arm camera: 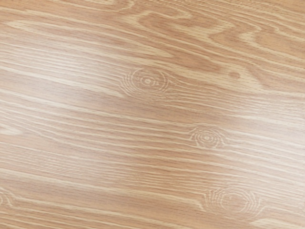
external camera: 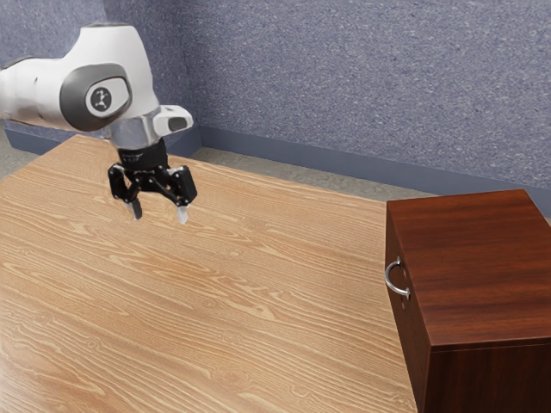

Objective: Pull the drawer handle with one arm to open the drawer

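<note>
A dark reddish-brown wooden drawer cabinet [external camera: 469,258] is pictured at the exterior view's right edge, standing on a pale wood-grain table [external camera: 215,292]. A curved silver handle [external camera: 395,278] is mounted high on the face turned toward 9 o'clock. The black gripper [external camera: 159,212] is held well apart, at about 10 o'clock from the handle, fingers spread and pointed down above the tabletop, carried by the white arm [external camera: 77,90].

Dark wooden drawer cabinet [external camera: 473,284] on wooden table [external camera: 215,292]; curved metal handle [external camera: 396,280] on cabinet's face toward arm. Black gripper [external camera: 159,212] well apart from cabinet, above table, fingers spread, holding nothing.
</note>
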